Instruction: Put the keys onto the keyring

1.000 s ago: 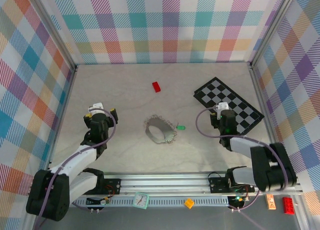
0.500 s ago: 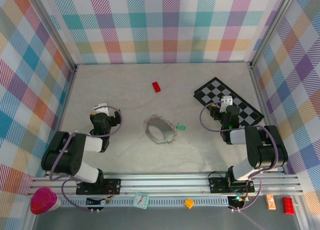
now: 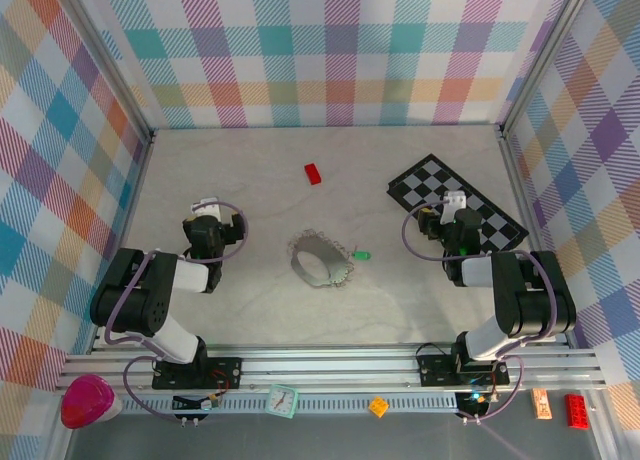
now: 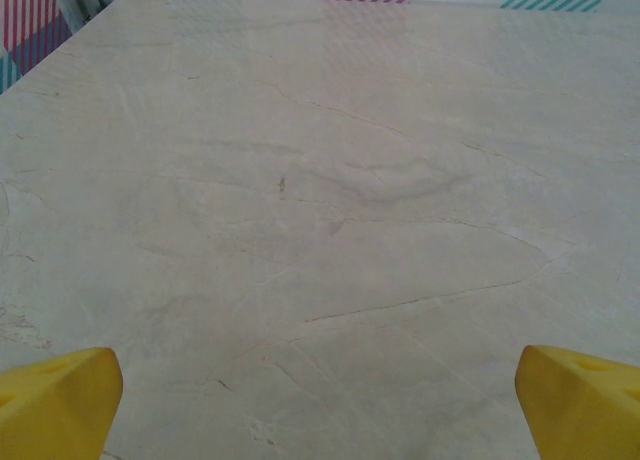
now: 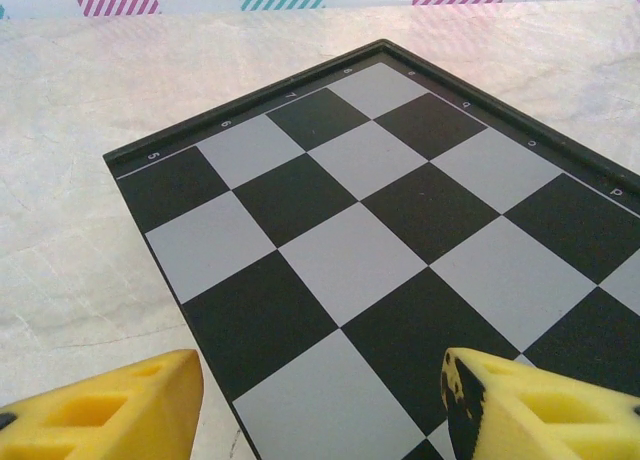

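I am holding my left claw (image 4: 315,372) released over the marbled tabletop (image 4: 320,180), right claw (image 5: 322,372) gaping empty over the chequered board (image 5: 380,210), keyring (image 3: 322,261) lying mid-table between them, green-headed key (image 3: 361,254) lying just beside its right rim.

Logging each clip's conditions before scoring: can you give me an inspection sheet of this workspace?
Surface: pale marbled table, nothing seen spilled.
Job's things: keyring mid-table; green-headed key at its right edge, threaded or not cannot tell; blue key not made out.
Clutter: red brick toward the back; chequered board at right.
Grippers: left gripper jaws open, empty; right gripper jaws open, empty, over the board.
Cables: purple cables loop at each wrist, away from the keyring.
Surroundings: plaid walls; small clock by the front rail.
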Controlling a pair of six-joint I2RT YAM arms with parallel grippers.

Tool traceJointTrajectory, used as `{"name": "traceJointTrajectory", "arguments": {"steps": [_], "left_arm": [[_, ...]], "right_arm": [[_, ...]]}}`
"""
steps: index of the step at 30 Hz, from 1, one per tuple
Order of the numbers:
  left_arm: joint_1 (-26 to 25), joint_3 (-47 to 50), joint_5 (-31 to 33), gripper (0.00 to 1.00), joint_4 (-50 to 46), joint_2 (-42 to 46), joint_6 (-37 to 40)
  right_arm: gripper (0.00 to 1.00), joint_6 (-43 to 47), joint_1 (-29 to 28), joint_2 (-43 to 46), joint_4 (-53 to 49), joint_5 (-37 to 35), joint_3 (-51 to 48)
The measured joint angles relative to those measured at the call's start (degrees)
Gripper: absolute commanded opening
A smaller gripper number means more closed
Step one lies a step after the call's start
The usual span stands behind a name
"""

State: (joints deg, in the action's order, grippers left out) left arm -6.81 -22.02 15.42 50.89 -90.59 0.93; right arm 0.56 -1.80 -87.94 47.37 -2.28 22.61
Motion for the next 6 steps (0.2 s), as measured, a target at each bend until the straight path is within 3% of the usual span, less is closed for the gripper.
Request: {"name": "traceJointTrajectory", "arguments": {"steps": [6], "left_arm": [[0.59,-0.22,-1.44,1.00,-1.09,0.00,0.00]], "right_arm": [[0.70,-0.17,0.00,0.00,-0.20,0.00,0.02]]}}
